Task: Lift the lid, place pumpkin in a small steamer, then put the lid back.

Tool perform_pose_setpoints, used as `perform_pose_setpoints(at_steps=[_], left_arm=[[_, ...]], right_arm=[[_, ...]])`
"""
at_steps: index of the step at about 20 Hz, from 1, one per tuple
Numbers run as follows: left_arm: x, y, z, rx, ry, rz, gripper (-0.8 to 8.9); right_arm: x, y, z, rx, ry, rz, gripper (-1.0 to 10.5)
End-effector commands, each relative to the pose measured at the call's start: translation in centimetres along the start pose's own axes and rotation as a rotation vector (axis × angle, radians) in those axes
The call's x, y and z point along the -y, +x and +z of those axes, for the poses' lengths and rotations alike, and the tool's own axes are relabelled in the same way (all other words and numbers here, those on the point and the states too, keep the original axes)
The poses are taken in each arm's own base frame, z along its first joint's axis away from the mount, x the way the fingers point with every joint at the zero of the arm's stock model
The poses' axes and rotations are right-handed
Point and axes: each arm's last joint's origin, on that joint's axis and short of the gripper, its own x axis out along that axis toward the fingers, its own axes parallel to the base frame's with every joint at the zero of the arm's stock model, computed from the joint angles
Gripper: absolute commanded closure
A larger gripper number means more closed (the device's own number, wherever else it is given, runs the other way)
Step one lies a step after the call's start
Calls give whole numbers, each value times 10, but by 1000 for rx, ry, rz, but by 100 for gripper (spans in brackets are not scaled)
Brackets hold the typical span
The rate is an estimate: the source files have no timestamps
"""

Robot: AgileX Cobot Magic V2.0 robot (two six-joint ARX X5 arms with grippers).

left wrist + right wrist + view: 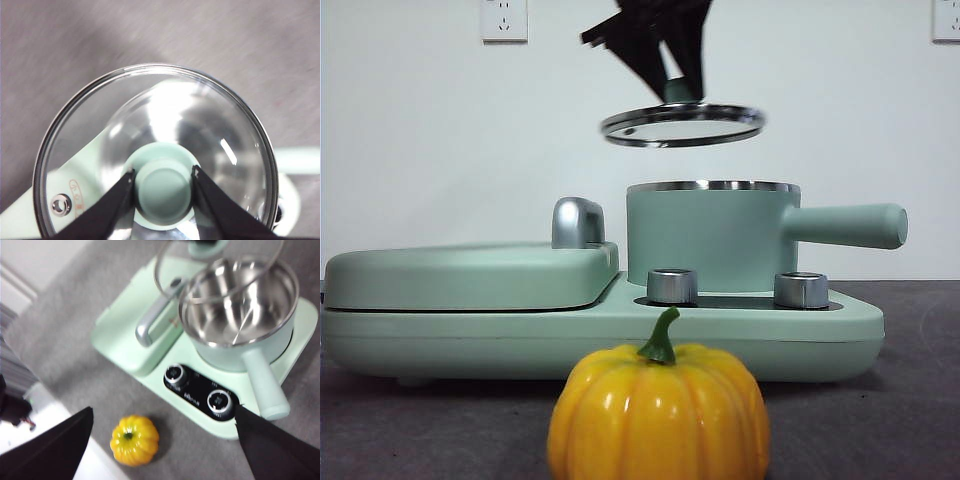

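My left gripper (pixel 678 92) is shut on the mint-green knob (pixel 164 190) of the lid (pixel 682 124) and holds it in the air, tilted a little, above and slightly left of the small steamer (pixel 710 238). The lid's glass (pixel 165 120) fills the left wrist view. The steamer stands open on its base with its steel inside empty (pixel 235 305) and its long handle (pixel 845 224) pointing right. The pumpkin (pixel 658 412) sits on the table in front of the base, also in the right wrist view (pixel 134 440). My right gripper (pixel 162 440) is open, high above the pumpkin.
The mint-green cooker base (pixel 500 330) carries a flat griddle cover (pixel 470 272) with a steel handle (pixel 576 222) on the left, and two steel dials (pixel 672 285) (pixel 801 289) in front of the pot. The grey table surface (pixel 90 360) ends at a pale edge near the right arm.
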Motion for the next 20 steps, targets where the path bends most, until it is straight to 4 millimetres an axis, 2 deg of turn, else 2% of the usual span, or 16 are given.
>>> perform_pose_setpoints(at_steps=[1,6,12,16,20], left_arm=[[-13,-26,2,73,-43,26,799],[-53,-67,-6,139,-142,97,799],[-89,-110,-20,209,-227,178,799],[-104,-130,-28,241,-273,218,799],[-117,-138,-34,254,-312,235,799]], right_arm=[[-9,12,10,-77,-28,-33,495],[-33,64,11,-289,-73,-65,495],[-66,134,-8,-540,-162,-71,494],[-82,176,-27,-678,-228,-67,365],[-91,212,-43,-734,-276,-73,353]])
